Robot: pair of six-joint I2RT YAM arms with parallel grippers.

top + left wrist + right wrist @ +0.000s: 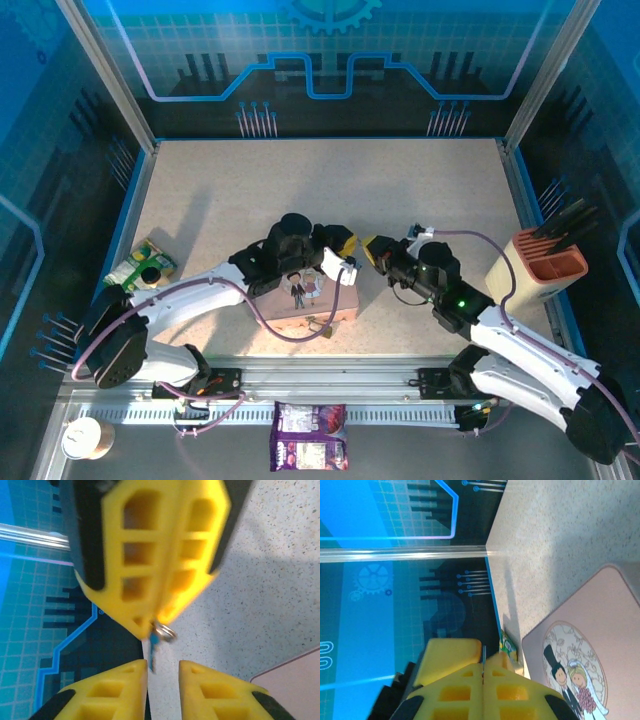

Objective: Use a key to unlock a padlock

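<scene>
My right gripper (371, 251) is shut on the key (151, 651), a thin grey blade with a small silver ring at its head. In the left wrist view the blade hangs from the right gripper's (150, 623) closed tips, down into the gap of my left gripper (163, 664). The left gripper (348, 247) stands open and faces the right one tip to tip above the table. In the right wrist view the key (483, 653) pokes out between the shut fingers (507, 680). A small brass padlock (322, 326) lies at the front edge of the pink tin (300, 300).
The pink tin (585, 650) with the cartoon couple sits just below both grippers. A knife block (540, 268) stands at the right edge, a green packet (145, 265) at the left. A purple packet (308, 440) and a cup (85, 438) lie near the front rail.
</scene>
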